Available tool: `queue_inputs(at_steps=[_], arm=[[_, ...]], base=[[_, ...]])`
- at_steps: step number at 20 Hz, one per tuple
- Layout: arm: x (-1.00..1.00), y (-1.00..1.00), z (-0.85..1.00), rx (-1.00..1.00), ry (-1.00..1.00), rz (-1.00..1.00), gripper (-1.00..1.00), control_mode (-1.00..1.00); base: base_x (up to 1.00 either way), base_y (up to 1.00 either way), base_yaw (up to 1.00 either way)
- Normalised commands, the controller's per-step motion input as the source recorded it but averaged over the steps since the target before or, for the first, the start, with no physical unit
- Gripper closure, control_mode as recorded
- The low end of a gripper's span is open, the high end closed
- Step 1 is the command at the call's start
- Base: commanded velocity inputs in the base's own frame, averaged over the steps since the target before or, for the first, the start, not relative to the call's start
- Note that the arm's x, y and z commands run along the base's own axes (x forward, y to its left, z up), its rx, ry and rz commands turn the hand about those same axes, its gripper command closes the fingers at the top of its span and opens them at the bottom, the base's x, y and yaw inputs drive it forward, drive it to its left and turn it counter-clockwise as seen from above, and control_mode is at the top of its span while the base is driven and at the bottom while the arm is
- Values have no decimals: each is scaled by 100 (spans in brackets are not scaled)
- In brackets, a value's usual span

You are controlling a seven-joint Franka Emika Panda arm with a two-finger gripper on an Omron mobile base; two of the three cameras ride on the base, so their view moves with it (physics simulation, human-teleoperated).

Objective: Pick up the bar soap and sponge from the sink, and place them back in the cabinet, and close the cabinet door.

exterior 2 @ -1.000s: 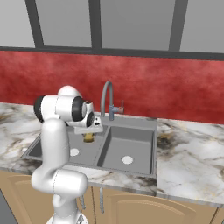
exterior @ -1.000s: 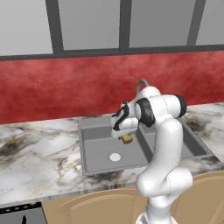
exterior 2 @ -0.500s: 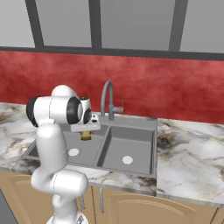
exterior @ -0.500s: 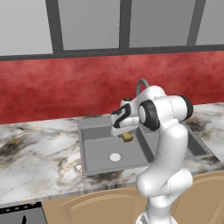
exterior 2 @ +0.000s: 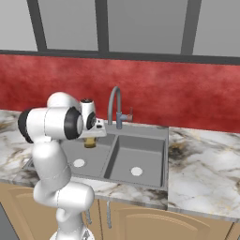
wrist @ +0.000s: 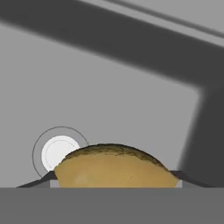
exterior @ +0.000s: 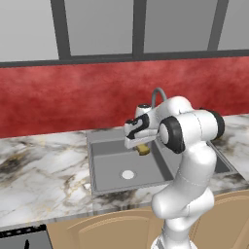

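In the left base view, the marble counter (exterior: 44, 170) is seen at nine o'clock of the sink (exterior: 104, 168), whose left basin carries a white drain disc (exterior: 128, 174) on its floor. Above that basin, toward its one o'clock corner, the gripper (exterior: 142, 147) is held clear of the basin floor, and the sponge (exterior: 143, 149) is seen as a yellow-brown block projecting from beneath it, raised off the sink. The gooseneck faucet (exterior: 156, 95) rises at twelve o'clock behind the white arm. In the right base view, the gripper (exterior 2: 90, 139) is located over the left basin with the sponge (exterior 2: 90, 142) hanging below it; the drain disc (exterior 2: 79, 163) lies at about seven o'clock of the sponge, and the faucet (exterior 2: 114, 104) stands at about one o'clock of the gripper, apart from it. The sink (exterior 2: 140, 154) is shown with its second basin at three o'clock. In the hand view, the sponge (wrist: 114, 166) is seated between the two finger tips (wrist: 43, 180), one tip at its nine o'clock side and the other at its three o'clock side, so the jaws are clenched on the sponge. The drain disc (wrist: 59, 151) is partly covered at ten o'clock behind the sponge, on the grey basin floor (wrist: 122, 100).
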Motion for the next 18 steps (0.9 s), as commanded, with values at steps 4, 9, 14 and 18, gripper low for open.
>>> queue_inputs(at_steps=[4, 9, 14, 18], arm=[[-22, 0, 45, 0, 0, -1, 100, -100], [-22, 0, 43, 0, 0, -3, 100, -100], [-43, 0, 37, 0, 0, -2, 100, -100], [-51, 0, 37, 0, 0, -1, 100, -100]], base=[[0, 0, 0], [0, 0, 0], [0, 0, 0], [0, 0, 0]])
